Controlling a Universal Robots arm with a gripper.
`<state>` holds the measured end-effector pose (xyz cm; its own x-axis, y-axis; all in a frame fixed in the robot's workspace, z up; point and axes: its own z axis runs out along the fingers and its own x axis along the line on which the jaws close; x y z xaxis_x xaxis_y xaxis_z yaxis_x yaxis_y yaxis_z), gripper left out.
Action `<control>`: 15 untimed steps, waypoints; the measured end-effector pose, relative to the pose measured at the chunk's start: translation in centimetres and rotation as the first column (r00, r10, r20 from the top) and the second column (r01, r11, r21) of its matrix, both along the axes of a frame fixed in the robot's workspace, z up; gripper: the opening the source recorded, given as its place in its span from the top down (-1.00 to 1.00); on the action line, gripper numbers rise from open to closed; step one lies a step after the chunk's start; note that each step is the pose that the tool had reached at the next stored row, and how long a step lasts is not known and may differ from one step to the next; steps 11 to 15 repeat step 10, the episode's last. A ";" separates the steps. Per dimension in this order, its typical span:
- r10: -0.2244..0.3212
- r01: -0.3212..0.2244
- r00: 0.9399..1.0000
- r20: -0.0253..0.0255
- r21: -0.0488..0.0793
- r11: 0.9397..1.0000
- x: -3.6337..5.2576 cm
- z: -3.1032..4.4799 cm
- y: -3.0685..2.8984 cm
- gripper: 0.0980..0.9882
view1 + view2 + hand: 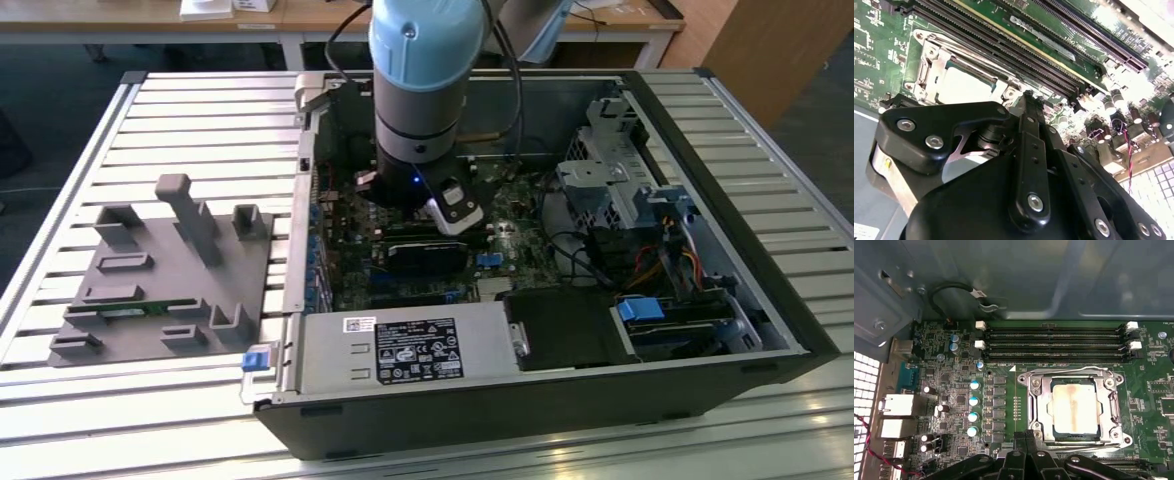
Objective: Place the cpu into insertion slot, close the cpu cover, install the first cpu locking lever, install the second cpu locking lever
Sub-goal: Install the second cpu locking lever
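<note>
Hovering low over the motherboard inside the open computer case (747, 300), the gripper (1021, 437) has its fingers pressed together with nothing between them, tips just beside the insertion slot (1035, 390). Judging by both wrist views, the cpu (1074, 407) already sits in the slot and the cpu cover (1114, 405) lies shut around it. Whether either of the 2 locking levers is fastened I cannot tell.

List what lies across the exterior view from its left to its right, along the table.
Grey fixture block → open computer case's near-left wall → arm over the motherboard → drive cage → case's right wall.
</note>
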<state>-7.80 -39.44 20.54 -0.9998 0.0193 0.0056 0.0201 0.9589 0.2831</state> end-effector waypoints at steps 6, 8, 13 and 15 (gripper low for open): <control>0.000 0.000 1.000 0.000 0.000 1.000 0.01 0.91 0.00 0.98; 0.000 0.000 1.000 0.000 0.000 1.000 0.01 1.27 0.00 0.98; 0.000 0.000 1.000 0.000 0.000 1.000 0.01 1.32 0.01 0.98; 0.000 0.000 1.000 0.000 0.000 1.000 0.01 1.32 0.01 0.98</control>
